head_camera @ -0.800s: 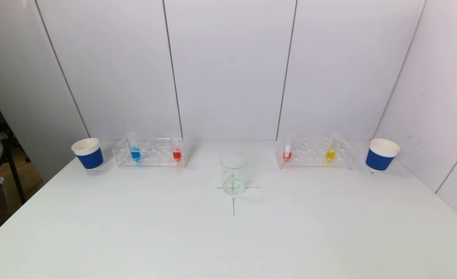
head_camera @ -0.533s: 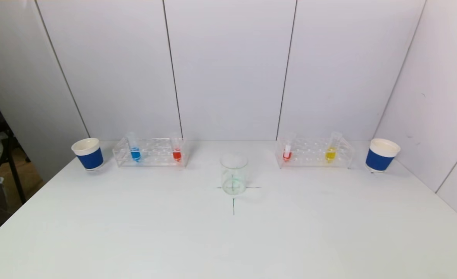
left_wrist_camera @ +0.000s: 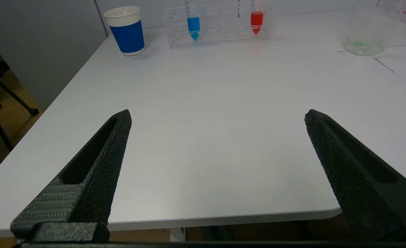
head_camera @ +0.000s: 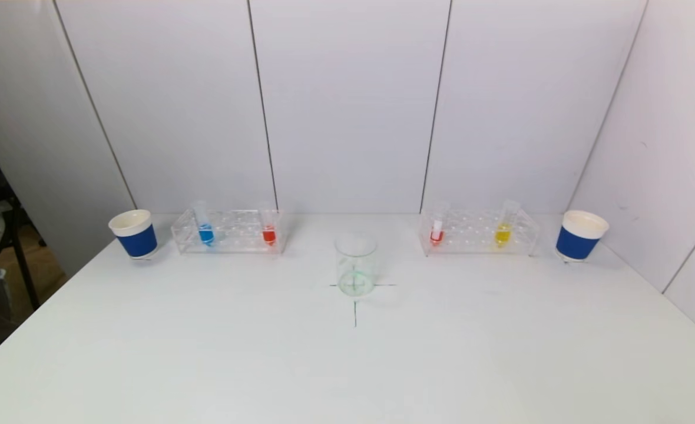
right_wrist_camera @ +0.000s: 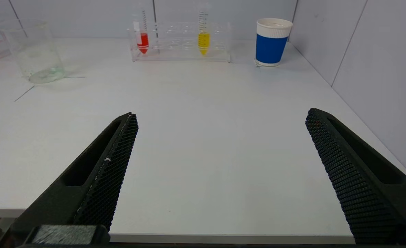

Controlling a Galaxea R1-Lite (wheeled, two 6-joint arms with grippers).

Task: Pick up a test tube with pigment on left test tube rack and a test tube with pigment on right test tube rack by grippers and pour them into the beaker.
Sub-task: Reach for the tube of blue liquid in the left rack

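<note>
A clear left rack [head_camera: 229, 232] at the back left holds a blue tube [head_camera: 205, 229] and a red tube [head_camera: 269, 231]. A clear right rack [head_camera: 478, 232] at the back right holds a red tube [head_camera: 436, 231] and a yellow tube [head_camera: 503, 230]. An empty glass beaker [head_camera: 356, 264] stands mid-table on a drawn cross. Neither arm shows in the head view. My left gripper [left_wrist_camera: 216, 117] is open and empty at the table's near edge, far from the blue tube [left_wrist_camera: 193, 27]. My right gripper [right_wrist_camera: 220, 117] is open and empty at the near edge, far from the yellow tube [right_wrist_camera: 203, 41].
A blue-and-white paper cup [head_camera: 133, 234] stands left of the left rack, another cup [head_camera: 580, 235] right of the right rack. White panel walls close in the back and the right side. The table's left edge drops to the floor.
</note>
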